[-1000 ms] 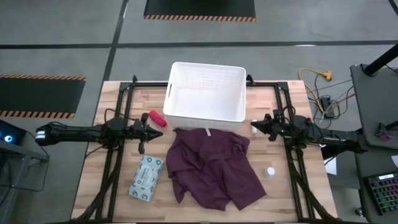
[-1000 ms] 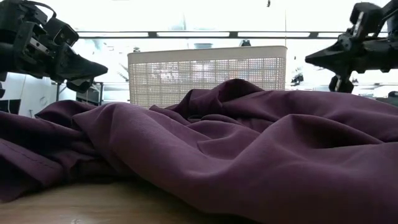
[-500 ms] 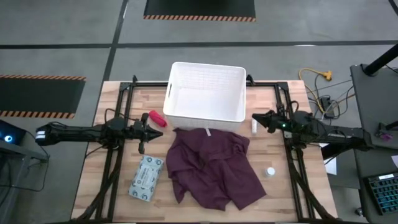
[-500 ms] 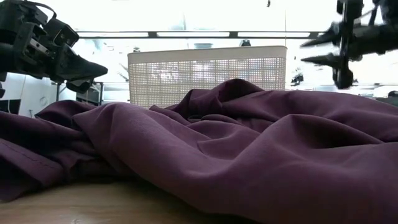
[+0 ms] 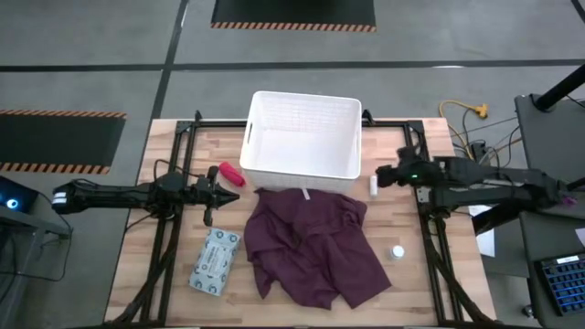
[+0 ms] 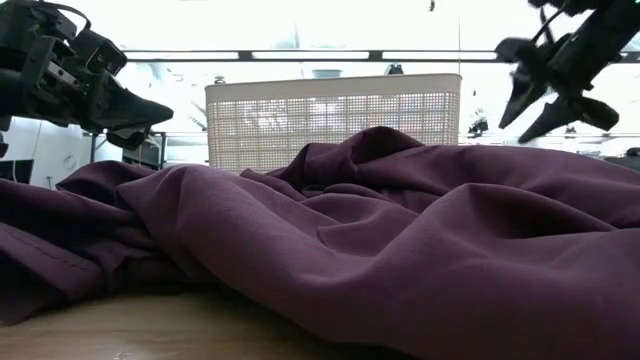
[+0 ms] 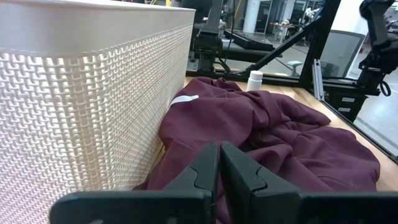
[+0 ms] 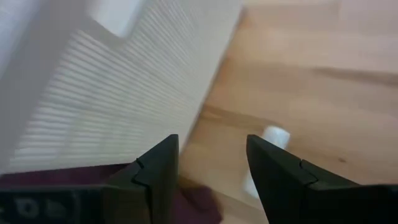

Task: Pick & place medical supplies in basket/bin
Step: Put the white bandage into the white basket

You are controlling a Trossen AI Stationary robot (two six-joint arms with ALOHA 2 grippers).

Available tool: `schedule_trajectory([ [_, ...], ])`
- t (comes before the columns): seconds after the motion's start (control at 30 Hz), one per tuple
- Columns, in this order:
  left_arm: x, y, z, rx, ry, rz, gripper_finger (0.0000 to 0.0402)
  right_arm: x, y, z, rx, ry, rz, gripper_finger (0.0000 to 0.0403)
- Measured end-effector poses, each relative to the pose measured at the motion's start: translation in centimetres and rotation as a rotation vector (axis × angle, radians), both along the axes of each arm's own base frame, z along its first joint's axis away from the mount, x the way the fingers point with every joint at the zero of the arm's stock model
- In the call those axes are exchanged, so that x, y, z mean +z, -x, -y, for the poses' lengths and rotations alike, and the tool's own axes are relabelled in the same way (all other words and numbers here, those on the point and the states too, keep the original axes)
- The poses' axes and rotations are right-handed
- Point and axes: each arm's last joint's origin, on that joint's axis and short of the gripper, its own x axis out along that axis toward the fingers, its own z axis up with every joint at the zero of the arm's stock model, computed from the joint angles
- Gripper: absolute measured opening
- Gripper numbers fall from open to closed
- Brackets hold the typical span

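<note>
The white basket (image 5: 304, 135) stands at the table's far middle. A red tube (image 5: 228, 174) lies at its left near corner, beside my left gripper (image 5: 234, 183), which hovers shut with nothing in it (image 7: 219, 146). A tiny white stick (image 5: 373, 185) lies flat on the wood off the basket's right near corner. My right gripper (image 5: 382, 174) hangs open above the stick (image 8: 270, 140), tipped downward (image 6: 540, 100) and clear of it. A small white bottle (image 5: 398, 251) stands right of the maroon cloth (image 5: 311, 242). A patterned packet (image 5: 215, 260) lies flat at the near left.
The maroon cloth is heaped across the table's middle, up against the basket's near wall (image 7: 93, 93). Black frame rails (image 5: 174, 228) run along both sides of the table. Bare wood lies between the cloth and the right rail.
My right gripper has opened and tipped its fingers downward while its arm swung a little toward the far edge, staying above the white stick. The left arm and all the items have kept still.
</note>
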Motion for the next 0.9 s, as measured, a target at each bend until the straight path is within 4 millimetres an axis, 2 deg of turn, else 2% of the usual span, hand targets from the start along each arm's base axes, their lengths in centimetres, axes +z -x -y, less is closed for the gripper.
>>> schedule_trajectory([
  [0.17,0.0,0.0,0.0,0.0,0.0,0.0,0.0,-1.8,-2.0,0.2,-0.004,-0.048,-0.144,0.018],
  [0.47,0.0,0.0,0.0,0.0,0.0,0.0,0.0,-5.6,-3.4,0.4,-0.096,-0.122,-0.33,0.018],
  [0.63,0.0,0.0,0.0,0.0,0.0,-0.001,0.0,-7.4,-3.7,0.5,-0.126,-0.138,-0.374,0.018],
  [0.9,0.0,0.0,0.0,0.0,0.0,0.0,0.0,-9.0,-4.8,0.8,-0.133,-0.088,-0.371,0.018],
])
